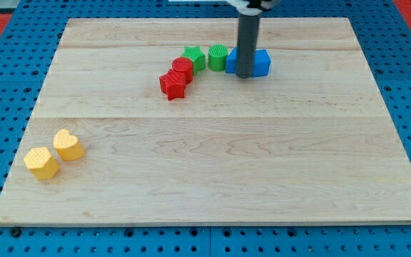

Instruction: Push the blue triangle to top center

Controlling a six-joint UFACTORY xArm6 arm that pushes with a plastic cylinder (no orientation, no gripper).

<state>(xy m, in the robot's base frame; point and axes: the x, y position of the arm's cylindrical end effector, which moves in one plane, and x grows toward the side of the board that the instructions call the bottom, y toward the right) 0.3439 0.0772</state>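
Blue blocks (260, 63) sit near the view's top centre, partly hidden behind the rod; I cannot make out their shapes or tell which is the triangle. My tip (246, 74) rests on the board right at their near edge, between the blue piece on its left and the one on its right. A green round block (218, 56) touches the blue on the left, and a green star-like block (193, 57) lies left of that.
A red round block (182, 68) and a red star-like block (172, 85) lie left and below the green ones. Two yellow blocks (68, 144) (41, 163) sit at the view's lower left. The wooden board (212, 178) has a blue pegboard around it.
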